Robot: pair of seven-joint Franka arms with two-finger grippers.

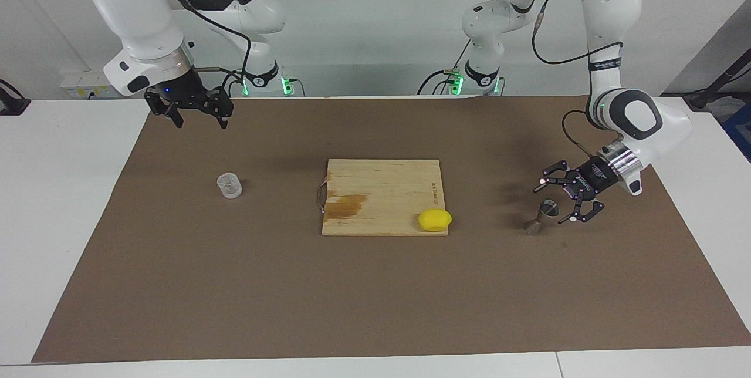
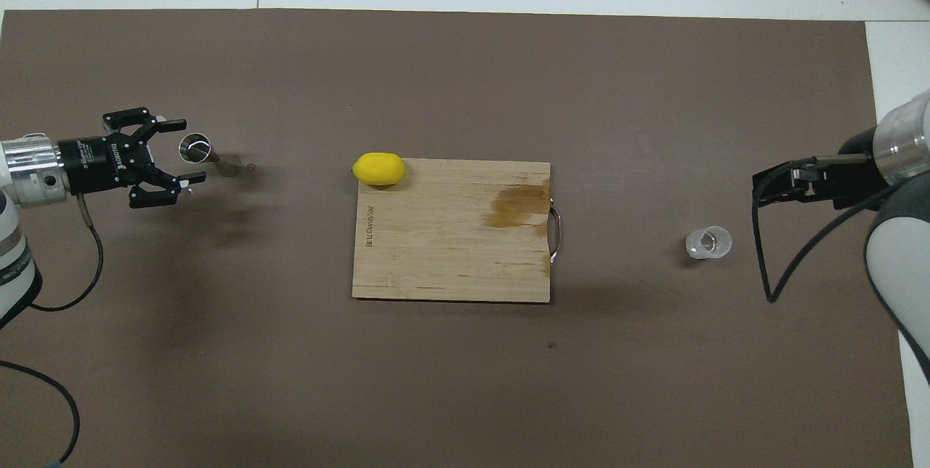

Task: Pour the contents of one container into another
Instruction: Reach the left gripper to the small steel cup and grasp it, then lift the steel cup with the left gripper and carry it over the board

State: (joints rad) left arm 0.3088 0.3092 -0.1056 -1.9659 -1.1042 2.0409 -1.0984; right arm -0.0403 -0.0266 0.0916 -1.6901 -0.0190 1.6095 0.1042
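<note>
Left end effector (image 1: 556, 200) spread wide, level with the upright jigger (image 1: 543, 216) at the left arm's end of the desk (image 1: 698, 190), not yet touching. Could tip that narrow-waisted jigger if one fingertip lands first. Right end effector (image 1: 198, 121) released, waiting above the brown mat; glass cup (image 1: 229, 185) standing untouched on the desk.

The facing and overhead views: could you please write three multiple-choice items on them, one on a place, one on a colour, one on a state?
1. Where is the lemon?
A. On a corner of the cutting board
B. In the glass cup
C. On the brown mat

2. What colour is the lemon?
A. Green
B. Yellow
C. Red

3. How is the left gripper?
A. Shut on the glass cup
B. Shut on the lemon
C. Open beside the jigger

Key: 1 A, it rests at the board's edge; 2 B, plainly yellow; 3 C, its fingers are spread at the jigger's rim. The right gripper waits over the mat's edge.
</note>
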